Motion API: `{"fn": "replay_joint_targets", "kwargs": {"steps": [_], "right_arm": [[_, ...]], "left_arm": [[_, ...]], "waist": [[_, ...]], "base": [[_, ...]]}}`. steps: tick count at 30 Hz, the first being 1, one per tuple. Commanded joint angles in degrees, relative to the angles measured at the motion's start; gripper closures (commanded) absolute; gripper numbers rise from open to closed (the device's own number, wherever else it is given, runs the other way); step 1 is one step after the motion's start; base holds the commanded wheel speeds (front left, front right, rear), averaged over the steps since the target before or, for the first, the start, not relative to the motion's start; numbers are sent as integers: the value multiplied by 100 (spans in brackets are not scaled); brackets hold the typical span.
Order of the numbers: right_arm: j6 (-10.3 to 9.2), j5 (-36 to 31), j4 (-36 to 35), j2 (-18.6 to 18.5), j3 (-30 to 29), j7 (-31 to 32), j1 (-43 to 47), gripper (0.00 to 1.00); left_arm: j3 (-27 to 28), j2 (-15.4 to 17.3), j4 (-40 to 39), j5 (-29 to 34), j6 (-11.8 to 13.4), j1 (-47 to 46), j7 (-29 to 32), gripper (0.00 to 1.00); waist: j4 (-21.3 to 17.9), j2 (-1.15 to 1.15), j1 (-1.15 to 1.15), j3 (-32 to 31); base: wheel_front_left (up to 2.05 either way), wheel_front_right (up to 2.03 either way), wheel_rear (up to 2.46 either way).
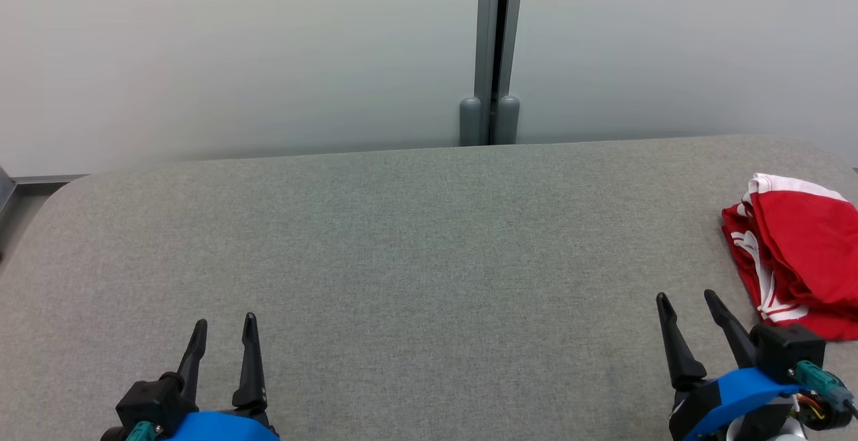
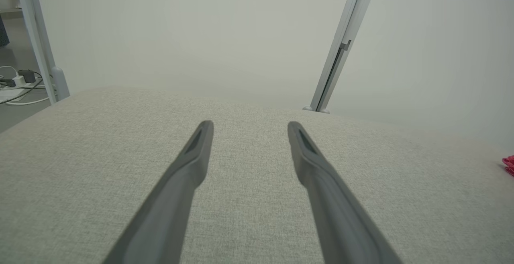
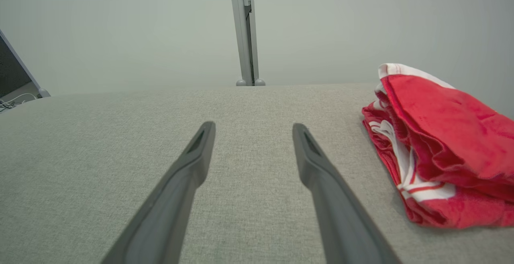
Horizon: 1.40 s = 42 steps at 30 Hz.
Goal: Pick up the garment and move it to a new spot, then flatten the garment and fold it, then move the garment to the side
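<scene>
The folded red-and-white fabric garment (image 1: 798, 253) runs off the head view's edge at 3 o'clock, and off the right wrist view's likewise. In the left wrist view it is a blurred pink sliver at 3 o'clock; a cluster of white and dark floor cables (image 2: 18, 85) at 9 o'clock is too small to trace.

Open passage across the grey padded surface (image 1: 415, 226) ahead and leftward, blocked only by the folded red garment (image 1: 798, 253) at right and wall panels (image 1: 234, 45) behind.
</scene>
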Motion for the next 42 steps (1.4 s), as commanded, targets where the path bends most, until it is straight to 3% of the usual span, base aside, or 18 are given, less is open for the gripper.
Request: {"fn": "replay_joint_targets", "kwargs": {"steps": [1, 4, 5, 10, 42], "right_arm": [[1, 55, 45, 11, 15, -7, 17, 0], [1, 83, 69, 23, 17, -9, 28, 0], [0, 33, 70, 9, 13, 0, 1, 100], [0, 78, 308, 41, 6, 25, 55, 100], [0, 3145, 158, 137, -185, 451, -104, 100]], "left_arm": [[21, 2, 21, 37, -30, -65, -24, 0], [13, 4, 38, 52, -40, -79, -24, 0], [-4, 2, 22, 14, -25, -9, 1, 100], [-8, -37, 226, -55, -26, 114, 54, 100], [330, -83, -113, -2899, -67, -166, 842, 100]], "waist": [[1, 0, 0, 3], [8, 0, 0, 8], [6, 0, 0, 9], [5, 0, 0, 11], [14, 0, 0, 43]], "base": [[0, 0, 0], [0, 0, 0], [0, 0, 0], [0, 0, 0], [0, 0, 0]]}}
